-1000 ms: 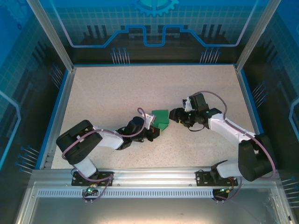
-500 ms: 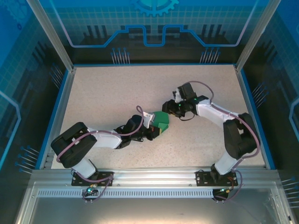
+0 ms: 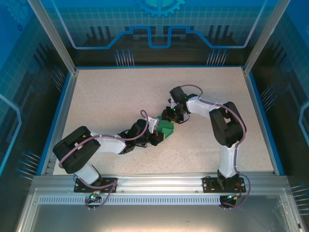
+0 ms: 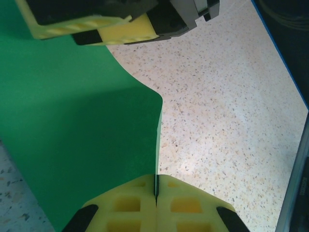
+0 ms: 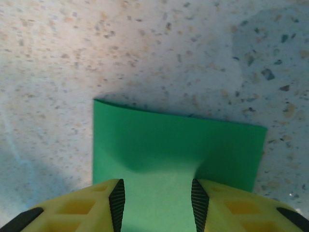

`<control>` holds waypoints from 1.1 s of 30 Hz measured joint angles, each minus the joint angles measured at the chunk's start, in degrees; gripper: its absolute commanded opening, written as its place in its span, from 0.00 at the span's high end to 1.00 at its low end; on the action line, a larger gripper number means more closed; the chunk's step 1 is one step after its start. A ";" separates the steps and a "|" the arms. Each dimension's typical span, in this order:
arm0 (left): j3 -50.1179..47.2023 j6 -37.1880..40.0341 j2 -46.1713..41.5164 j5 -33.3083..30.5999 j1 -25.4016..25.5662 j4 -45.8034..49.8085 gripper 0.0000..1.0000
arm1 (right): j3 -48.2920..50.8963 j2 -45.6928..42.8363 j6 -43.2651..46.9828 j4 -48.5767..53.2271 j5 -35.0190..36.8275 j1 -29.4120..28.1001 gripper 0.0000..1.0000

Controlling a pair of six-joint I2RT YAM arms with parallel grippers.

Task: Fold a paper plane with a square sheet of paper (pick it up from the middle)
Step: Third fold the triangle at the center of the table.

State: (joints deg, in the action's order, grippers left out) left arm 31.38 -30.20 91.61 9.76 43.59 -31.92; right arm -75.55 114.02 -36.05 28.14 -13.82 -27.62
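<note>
Square sheet of paper [image 3: 167, 127] apparently part-creased, no dart yet: left gripper [image 4: 155, 192] pinches it at 8 o'clock; right gripper [image 5: 155, 195], 1 o'clock, spread astride.

1. A speckled beige tabletop [image 3: 111, 96] lay beneath the right fingers [image 5: 72, 210] and stretched beyond their tips.
2. A blue rim [image 3: 57, 121] edged it, well apart from them.
3. Blue patterned panels [image 3: 159, 29] stood farther beyond.

Square sheet of paper [image 3: 166, 126]: plain green, thin, bowed rather than flat. Sits about mid-surface [image 3: 106, 96], between the two arms. Near edge pinched in the left fingers [image 4: 125, 205]. Far edge lies beyond the spread right fingers [image 5: 77, 209], shadow beneath it.
</note>
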 measured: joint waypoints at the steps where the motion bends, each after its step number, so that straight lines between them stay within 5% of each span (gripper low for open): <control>1: 0.00 -0.15 0.04 -0.11 -0.04 0.26 1.00 | 0.00 0.17 0.20 0.44 0.15 0.00 0.57; 33: 1.68 -11.58 4.04 2.34 -0.94 1.90 0.89 | -0.22 0.72 0.46 1.53 -3.17 0.55 0.58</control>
State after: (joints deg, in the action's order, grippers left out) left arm 33.06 -41.78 95.66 12.10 42.65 -30.02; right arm -75.77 114.74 -35.59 29.67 -16.99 -27.07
